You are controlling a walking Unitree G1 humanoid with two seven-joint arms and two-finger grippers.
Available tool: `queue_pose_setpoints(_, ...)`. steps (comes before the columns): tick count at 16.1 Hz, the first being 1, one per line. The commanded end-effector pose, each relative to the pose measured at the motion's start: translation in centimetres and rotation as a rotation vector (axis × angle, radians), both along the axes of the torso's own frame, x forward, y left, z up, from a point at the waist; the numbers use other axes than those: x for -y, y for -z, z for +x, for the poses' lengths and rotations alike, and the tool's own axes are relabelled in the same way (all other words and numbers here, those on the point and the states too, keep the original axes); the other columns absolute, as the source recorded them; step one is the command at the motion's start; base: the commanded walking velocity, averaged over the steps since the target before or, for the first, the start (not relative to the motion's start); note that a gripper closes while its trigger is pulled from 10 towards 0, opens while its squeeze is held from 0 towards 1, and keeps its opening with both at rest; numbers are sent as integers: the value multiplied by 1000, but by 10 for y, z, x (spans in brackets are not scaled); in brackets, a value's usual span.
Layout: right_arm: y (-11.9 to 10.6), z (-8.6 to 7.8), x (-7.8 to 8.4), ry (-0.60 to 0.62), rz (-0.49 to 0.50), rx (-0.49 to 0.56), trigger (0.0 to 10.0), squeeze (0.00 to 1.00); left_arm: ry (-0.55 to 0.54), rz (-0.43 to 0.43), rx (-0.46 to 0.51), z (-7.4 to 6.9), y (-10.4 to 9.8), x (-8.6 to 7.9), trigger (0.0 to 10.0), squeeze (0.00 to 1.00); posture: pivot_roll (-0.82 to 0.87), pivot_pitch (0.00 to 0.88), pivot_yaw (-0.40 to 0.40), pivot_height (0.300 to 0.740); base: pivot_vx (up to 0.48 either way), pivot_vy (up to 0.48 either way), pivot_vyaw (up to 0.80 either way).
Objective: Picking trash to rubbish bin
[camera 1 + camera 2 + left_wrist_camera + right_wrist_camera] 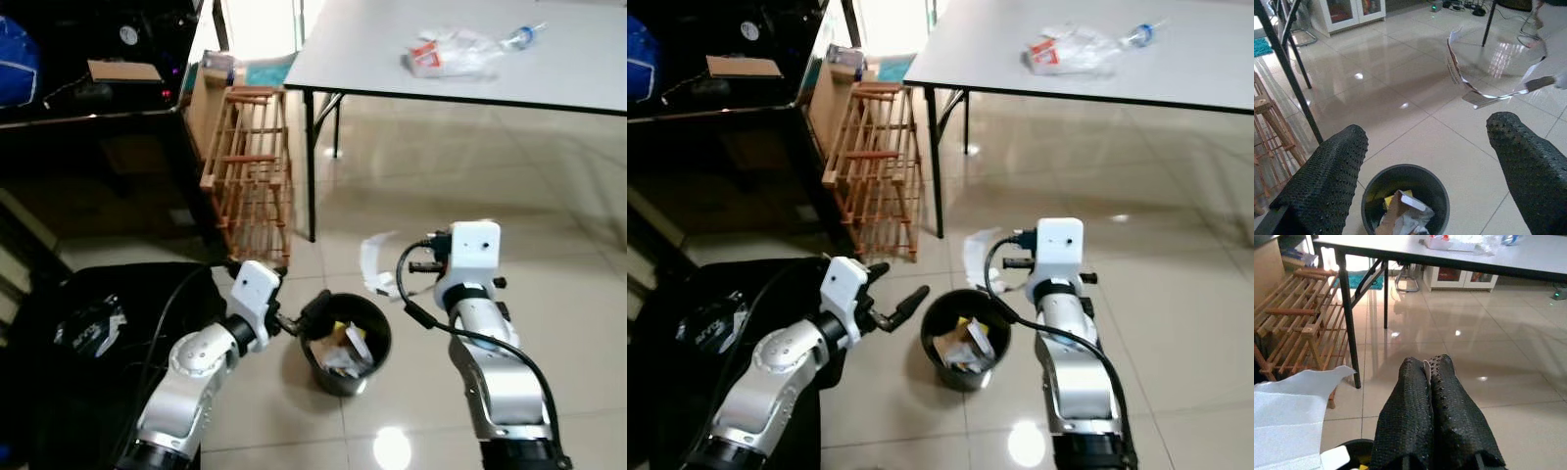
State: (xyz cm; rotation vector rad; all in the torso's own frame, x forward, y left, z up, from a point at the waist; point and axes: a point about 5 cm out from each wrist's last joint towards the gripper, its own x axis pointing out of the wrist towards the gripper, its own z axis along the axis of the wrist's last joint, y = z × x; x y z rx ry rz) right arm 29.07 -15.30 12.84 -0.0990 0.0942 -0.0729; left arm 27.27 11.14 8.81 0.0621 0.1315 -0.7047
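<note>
Right pincer (1431,377) pinched on torn white paper (373,260), just far-right of the bin (345,343). Left pincer (299,318) wide, at its near-left rim.

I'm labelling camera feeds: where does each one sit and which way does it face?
Eye views: head, looking down at the black bin, both silver arms showing.
Left wrist view: along the left gripper's open fingers, down at the bin.
Right wrist view: along the right gripper's shut fingers pinching a white wrapper, toward the grey table.
All views share the bin.
</note>
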Motion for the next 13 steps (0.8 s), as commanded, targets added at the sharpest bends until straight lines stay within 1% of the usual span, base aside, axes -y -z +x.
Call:
queue_pose_setpoints(1,2,0,-4,-12,12,-4,0,0,6,8,-3,-2,2,-4,10000,0,-13,103,46,740,480,0,0)
queue_pose_setpoints(7,2,0,-4,-16,9,-4,0,0,-1,21,0,-3,4,-5,10000,0,-10,103,45,740,467,0,0)
queue_pose_setpoints(8,2,0,-4,-18,8,-5,0,0,-13,13,-11,-3,6,-6,10000,0,-10,104,44,740,0,0,0)
queue_pose_setpoints(13,4,-1,-5,-24,5,-13,0,0,-1,11,-17,-6,7,-5,10000,0,-11,110,41,740,0,0,0)
